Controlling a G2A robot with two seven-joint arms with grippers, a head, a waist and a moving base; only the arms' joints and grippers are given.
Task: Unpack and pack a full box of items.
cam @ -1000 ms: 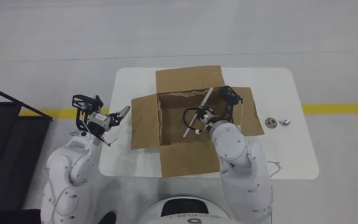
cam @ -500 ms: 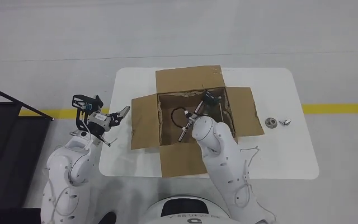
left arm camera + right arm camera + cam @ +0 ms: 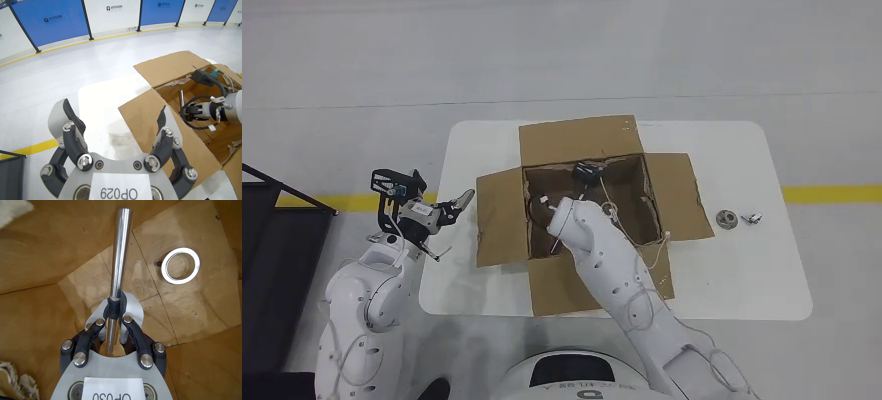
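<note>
- Steel rod [image 3: 121, 256]: polished, straight and round. Judged stiff, dense for its width and slippery. It is held inside the cardboard box [image 3: 582, 140], toward the box's left wall; whether its far end touches the cardboard cannot be told.
- Right gripper [image 3: 115, 308]: fingers [image 3: 132, 306] pinch the rod near its middle, with a good length behind and ahead. Judged a fairly balanced hold; a grip near mid-length helps resist swinging.
- Metal ring [image 3: 179, 281]: lies flat on the box floor, apart from the rod. Judged rigid and best taken across its rim.
- Left gripper [image 3: 115, 107]: fingers [image 3: 72, 117] spread, holding nothing, over the left edge of the bench [image 3: 742, 150].
- Small metal parts [image 3: 727, 217]: two, on the bench near its right edge, beyond the box's right flap.
- Writing: a white printed label [image 3: 113, 389] on each wrist plate; none legible on rod, ring or box.
</note>
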